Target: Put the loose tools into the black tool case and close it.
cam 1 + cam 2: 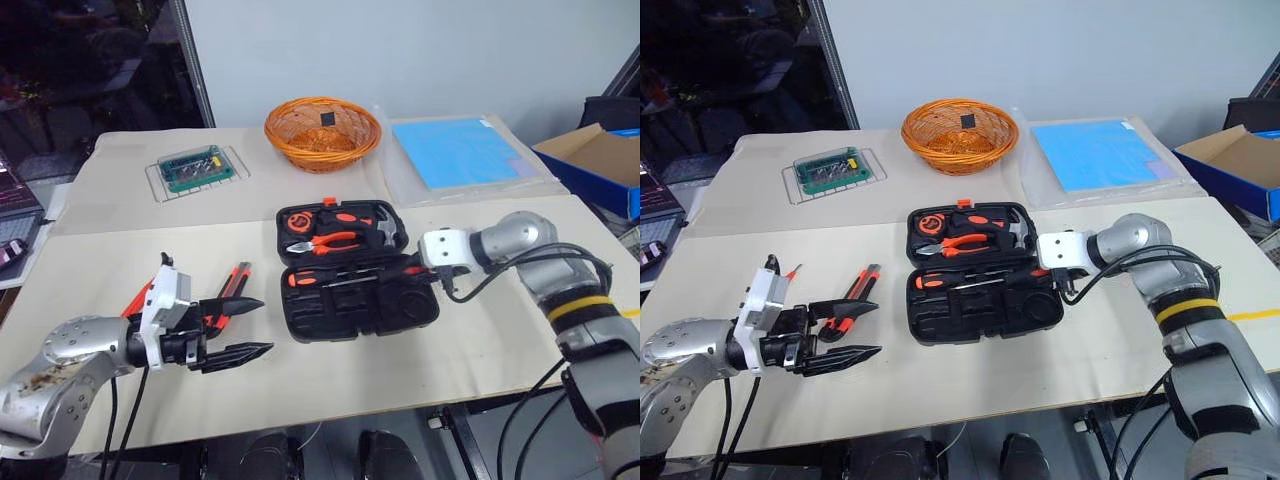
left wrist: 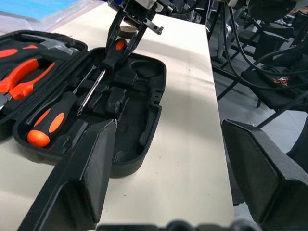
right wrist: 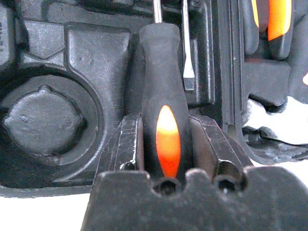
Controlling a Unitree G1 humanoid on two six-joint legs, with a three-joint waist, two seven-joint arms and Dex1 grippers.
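Beige table (image 1: 120,290) carries the open case (image 1: 355,272) at frame centre. Your right gripper (image 3: 166,144) pinches a screwdriver (image 3: 163,96) over its slot; seat it flat before releasing. Left gripper (image 1: 238,328), spread, waits lower left.

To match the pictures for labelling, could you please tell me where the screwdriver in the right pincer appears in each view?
Left eye view: screwdriver right of centre, in the case's near half.
Right eye view: just right of centre.
Left wrist view: at the case's far end.
Right wrist view: between the right pincer fingers.
Shared landmark: the open black tool case.
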